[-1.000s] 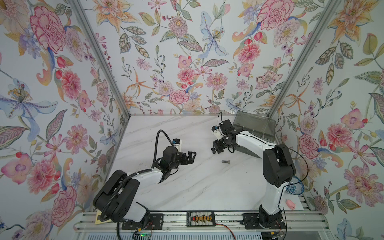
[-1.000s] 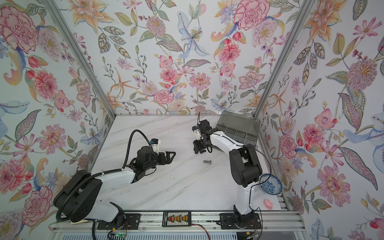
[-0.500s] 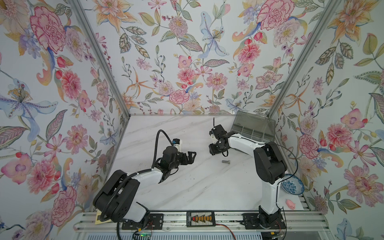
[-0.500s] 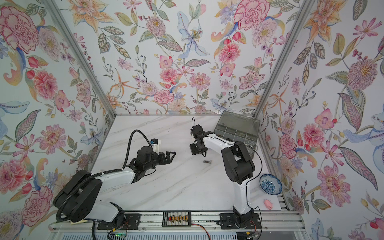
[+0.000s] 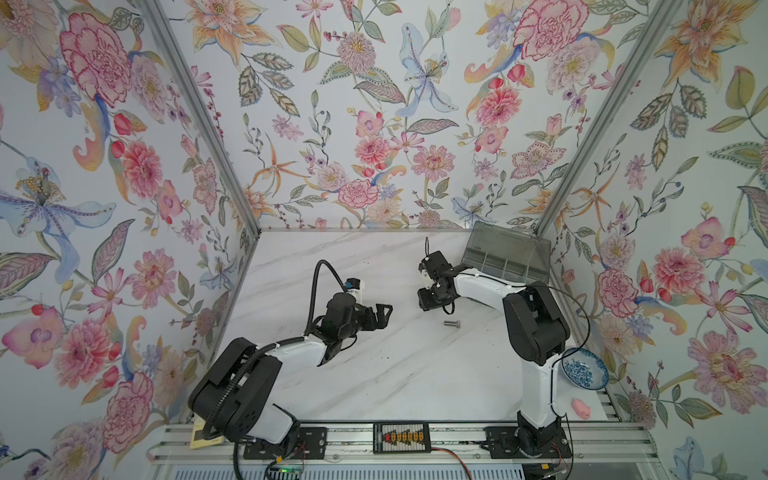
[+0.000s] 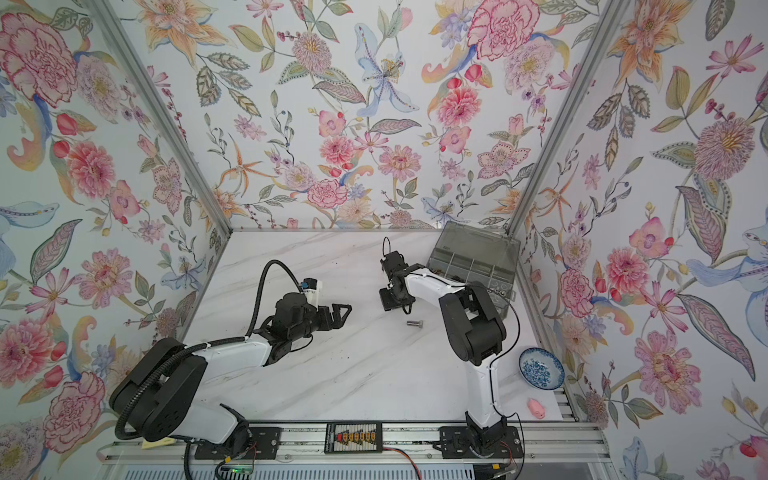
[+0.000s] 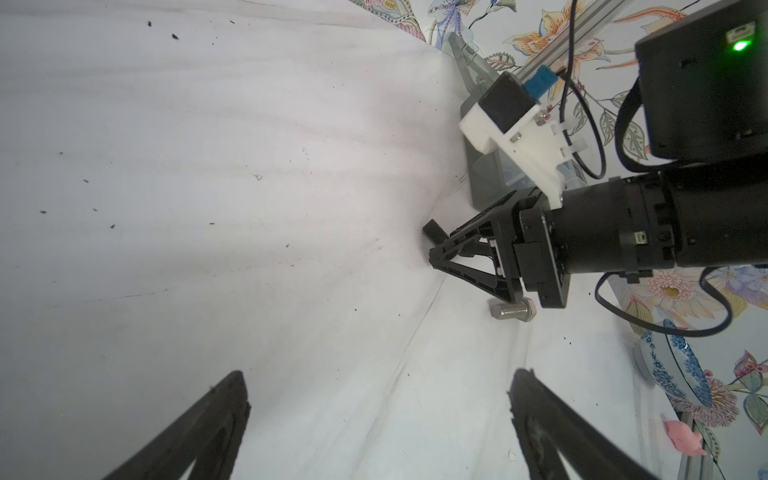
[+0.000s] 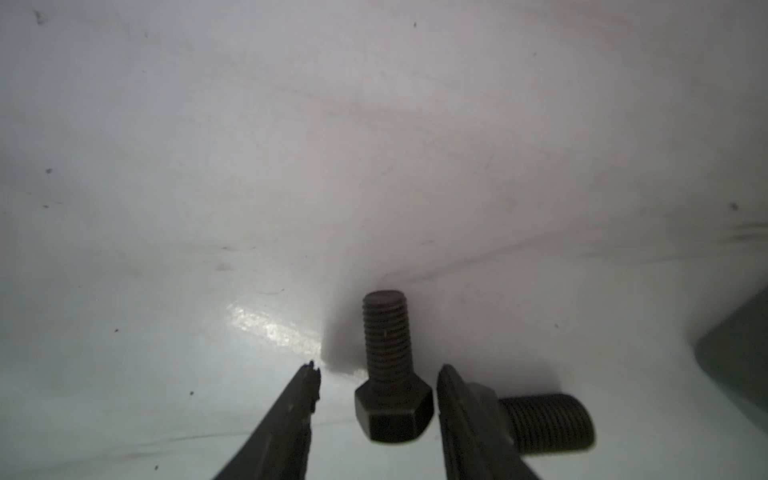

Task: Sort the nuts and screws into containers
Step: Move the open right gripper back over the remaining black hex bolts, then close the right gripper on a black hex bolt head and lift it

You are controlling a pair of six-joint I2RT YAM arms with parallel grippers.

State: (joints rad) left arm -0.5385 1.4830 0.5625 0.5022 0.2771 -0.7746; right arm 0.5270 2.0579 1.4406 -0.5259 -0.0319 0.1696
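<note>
The right gripper (image 8: 376, 409) has its two thin black fingers (image 8: 286, 419) spread apart, with a small black bolt with a six-sided head (image 8: 388, 374) lying between them. The fingers sit on each side of the bolt's head — there is a gap on one side, and I cannot tell if the other finger touches it. A second black bolt with a ridged shaft (image 8: 544, 422) lies just beside, partly hidden behind one finger.

The left gripper (image 5: 380, 316) is spread wide and holds nothing (its two dark fingertips (image 7: 216, 424) show far apart in the left wrist view). It hovers over the bare white marble-look table (image 5: 374, 374).

The right arm (image 5: 482, 286) reaches from its base across the table and bends down, so its gripper points at the tabletop near the middle. The left arm (image 5: 286, 357) lies low and stretched toward the middle.

A shiny silver bolt with a six-sided head (image 5: 452, 323) lies flat on the table near the right gripper. In both top views the smoky-grey see-through plastic box with dividers (image 6: 473, 259) sits at the back right corner, its lid open. A blue-and-white patterned bowl (image 6: 541, 368) stands by the right wall — well apart from the bolts. The table has tiny dark specks on it.
</note>
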